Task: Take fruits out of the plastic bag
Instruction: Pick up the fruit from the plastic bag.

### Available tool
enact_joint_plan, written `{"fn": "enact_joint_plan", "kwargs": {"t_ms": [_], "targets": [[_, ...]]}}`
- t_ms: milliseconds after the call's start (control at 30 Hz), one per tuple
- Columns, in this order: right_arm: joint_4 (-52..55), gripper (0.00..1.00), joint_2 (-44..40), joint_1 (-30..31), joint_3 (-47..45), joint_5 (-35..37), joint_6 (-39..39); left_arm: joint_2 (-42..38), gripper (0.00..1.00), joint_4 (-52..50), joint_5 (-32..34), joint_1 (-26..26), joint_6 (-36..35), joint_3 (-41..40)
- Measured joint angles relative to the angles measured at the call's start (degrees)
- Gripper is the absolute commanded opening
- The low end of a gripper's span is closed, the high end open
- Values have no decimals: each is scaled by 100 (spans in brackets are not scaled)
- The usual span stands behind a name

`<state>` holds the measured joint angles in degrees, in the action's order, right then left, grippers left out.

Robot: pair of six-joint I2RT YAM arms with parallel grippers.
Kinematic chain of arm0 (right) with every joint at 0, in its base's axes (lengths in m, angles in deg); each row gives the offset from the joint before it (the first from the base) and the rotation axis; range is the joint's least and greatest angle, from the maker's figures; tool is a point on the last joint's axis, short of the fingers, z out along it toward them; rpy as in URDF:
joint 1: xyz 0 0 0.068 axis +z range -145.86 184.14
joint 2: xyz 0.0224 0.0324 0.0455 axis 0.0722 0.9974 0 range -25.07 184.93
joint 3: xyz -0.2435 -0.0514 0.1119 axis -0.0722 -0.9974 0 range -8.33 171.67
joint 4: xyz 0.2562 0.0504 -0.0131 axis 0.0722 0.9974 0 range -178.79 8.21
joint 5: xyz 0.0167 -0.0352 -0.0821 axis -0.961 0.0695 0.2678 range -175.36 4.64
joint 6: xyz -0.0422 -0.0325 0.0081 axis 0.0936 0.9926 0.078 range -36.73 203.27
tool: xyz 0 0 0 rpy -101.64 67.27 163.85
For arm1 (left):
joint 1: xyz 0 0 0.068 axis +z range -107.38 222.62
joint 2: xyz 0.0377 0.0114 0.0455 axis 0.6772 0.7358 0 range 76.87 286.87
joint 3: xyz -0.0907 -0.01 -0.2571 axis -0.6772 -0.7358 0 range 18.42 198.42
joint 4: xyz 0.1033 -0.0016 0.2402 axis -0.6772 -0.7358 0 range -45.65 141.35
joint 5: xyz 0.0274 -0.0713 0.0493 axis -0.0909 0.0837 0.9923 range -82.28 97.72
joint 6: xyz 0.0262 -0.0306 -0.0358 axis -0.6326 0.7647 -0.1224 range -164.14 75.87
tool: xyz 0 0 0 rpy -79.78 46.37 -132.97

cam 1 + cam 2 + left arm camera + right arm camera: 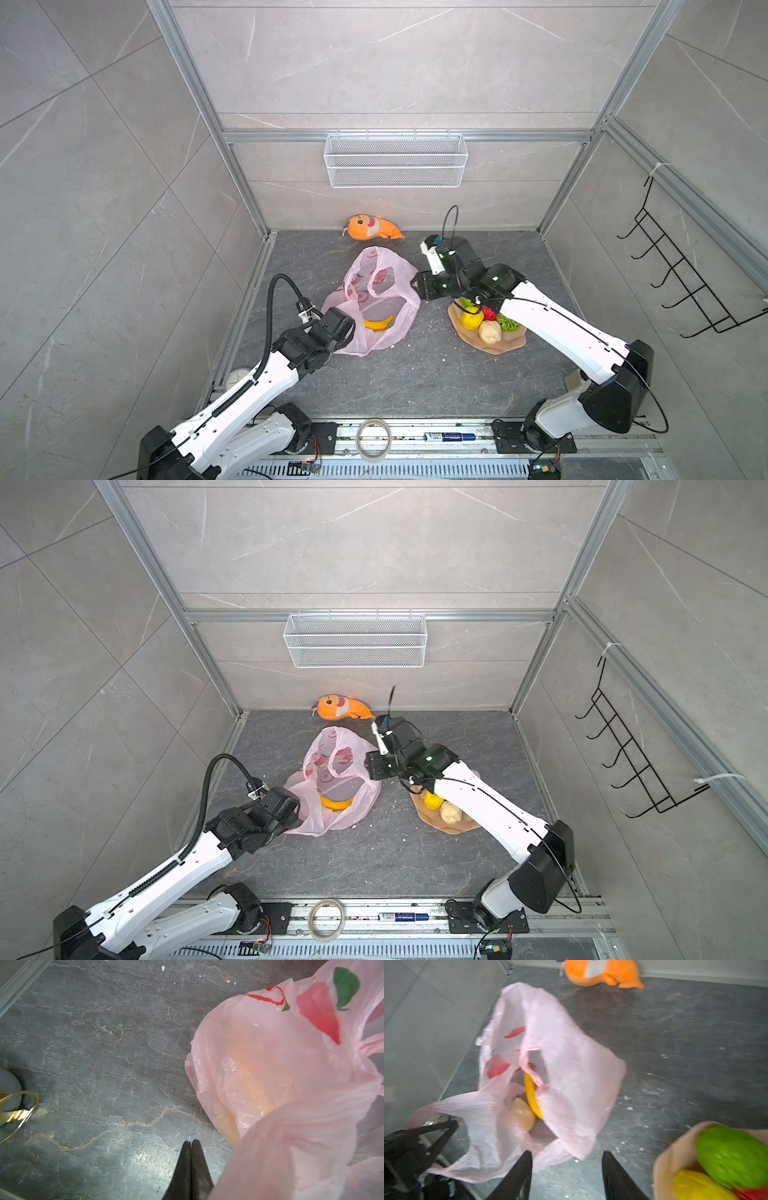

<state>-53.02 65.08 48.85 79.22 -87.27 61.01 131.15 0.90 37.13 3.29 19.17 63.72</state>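
The pink plastic bag (374,299) lies mid-table with its mouth gaping. Inside it are a yellow banana (532,1093) and a beige lumpy fruit (523,1113); the banana also shows in a top view (379,323). My left gripper (190,1141) is shut at the bag's left edge, and one handle (467,1105) stretches taut to it. My right gripper (566,1157) hangs open and empty just off the bag's right side (415,286). Yellow (471,318), beige (490,331), green (508,322) and red (489,312) fruits sit on the peach plate (505,345).
An orange plush shark (372,227) lies against the back wall under a white wire basket (395,160). A black hook rack (681,270) hangs on the right wall. A tape roll (374,439) and a marker (451,436) rest on the front rail.
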Motion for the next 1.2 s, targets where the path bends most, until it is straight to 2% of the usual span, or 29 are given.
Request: {"fn": "enact_joint_plan", "kwargs": {"t_ms": [233,367,567,733,1000,1200], "targets": [[-365,42,1609,584,1176,-560,-142,-98,0,-398,42,0,249,0],[-420,37,2264,651,1340,-691,-179,-262,0,-520,81,0,404,-2],[-380,37,2852,656,1340,-782,-195,-258,0,-662,201,0,520,-2],[-365,37,2920,719,1174,-769,-164,-31,0,-680,197,0,551,-2],[-350,38,2680,988,70,-463,-111,184,0,-470,195,0,546,0],[-306,38,2343,997,-348,-210,-114,299,0,-264,188,0,518,0]]}}
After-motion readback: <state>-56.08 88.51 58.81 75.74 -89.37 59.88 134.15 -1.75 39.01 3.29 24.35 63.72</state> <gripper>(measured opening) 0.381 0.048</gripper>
